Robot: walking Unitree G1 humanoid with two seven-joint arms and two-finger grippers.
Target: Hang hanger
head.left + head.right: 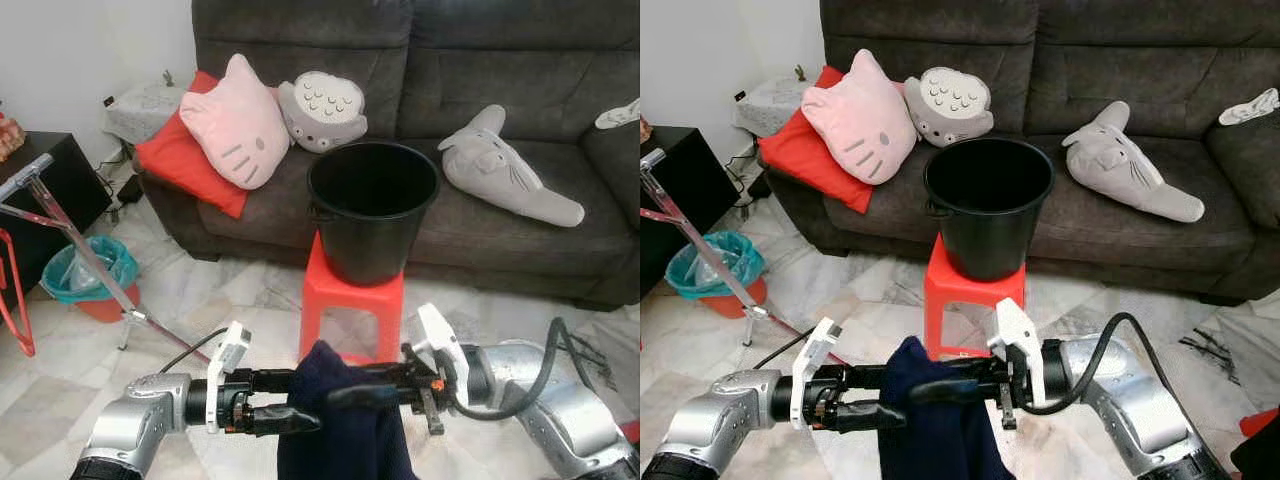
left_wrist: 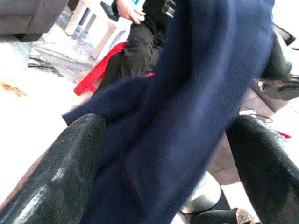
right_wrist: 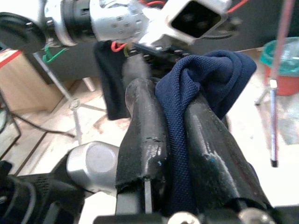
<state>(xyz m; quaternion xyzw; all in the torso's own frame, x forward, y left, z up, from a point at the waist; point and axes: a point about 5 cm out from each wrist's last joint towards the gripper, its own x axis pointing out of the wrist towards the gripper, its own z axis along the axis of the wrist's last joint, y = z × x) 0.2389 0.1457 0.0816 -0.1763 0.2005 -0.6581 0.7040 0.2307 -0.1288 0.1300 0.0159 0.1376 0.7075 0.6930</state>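
Dark navy knitted cloth (image 1: 345, 420) cut off at lower edge, red plastic stool (image 1: 349, 300) partly hidden behind cloth and black fingers, grey metal rack pole (image 1: 75, 245) cut off at left edge, seated person's upper body (image 2: 135, 42) out of frame

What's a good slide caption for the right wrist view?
Right hand shut on navy cloth, left hand just beyond.

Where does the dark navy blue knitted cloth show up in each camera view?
Left eye view: dark navy blue knitted cloth at bottom centre, below the black plastic bucket.
Right eye view: bottom, left of centre, under the same bucket.
Left wrist view: between the left gripper fingers.
Right wrist view: pinched in the right gripper.
Shared landmark: the bucket, in both eye views.
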